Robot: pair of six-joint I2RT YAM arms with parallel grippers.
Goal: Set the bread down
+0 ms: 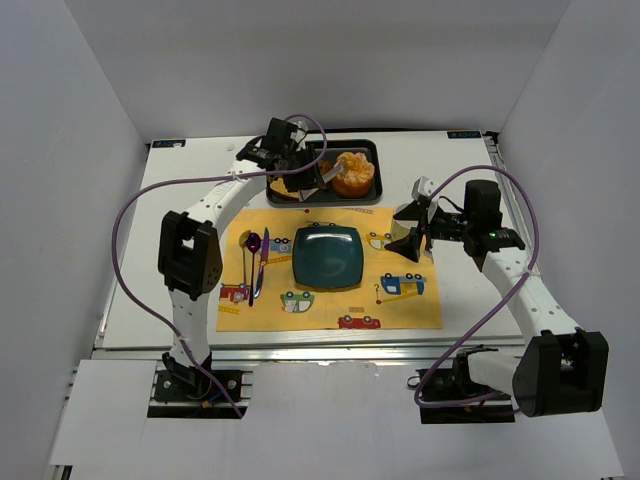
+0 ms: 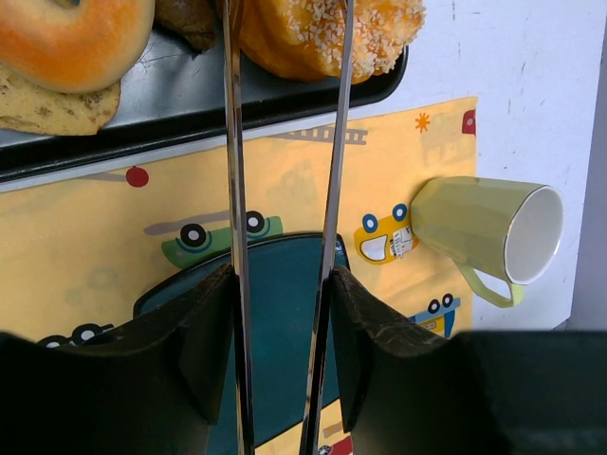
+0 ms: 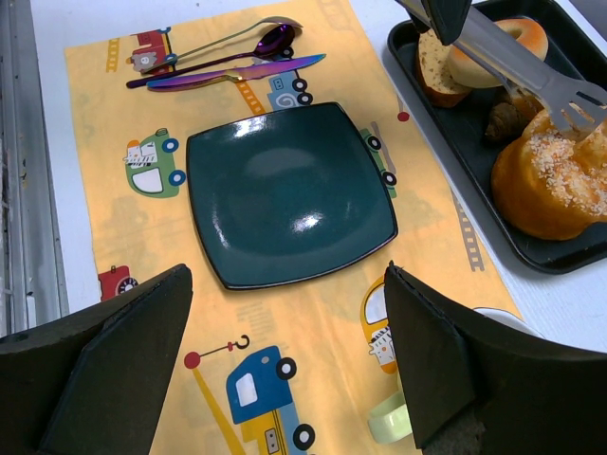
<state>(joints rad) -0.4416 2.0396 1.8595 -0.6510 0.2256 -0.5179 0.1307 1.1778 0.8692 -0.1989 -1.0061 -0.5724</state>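
The round orange bun (image 1: 353, 172) sits at the right of the black tray (image 1: 365, 148); it also shows in the left wrist view (image 2: 379, 33) and the right wrist view (image 3: 555, 185). The ring-shaped bagel (image 2: 76, 33) (image 3: 493, 52) lies at the tray's left, on a toast slice (image 2: 47, 104). My left gripper (image 1: 278, 148) (image 2: 282, 284) is part open around metal tongs (image 2: 234, 190) (image 3: 512, 66). The tong arms are spread, with their tips at the bun's left side and top. My right gripper (image 1: 412, 243) (image 3: 289, 351) is open and empty, over the mat's right edge.
A teal square plate (image 1: 328, 256) (image 3: 289, 190) sits mid-mat on the yellow placemat (image 1: 300, 315). A purple spoon and knife (image 1: 258, 262) lie to its left. A green mug (image 2: 484, 227) stands upright at the mat's right edge. A dark croissant (image 3: 503, 118) sits in the tray.
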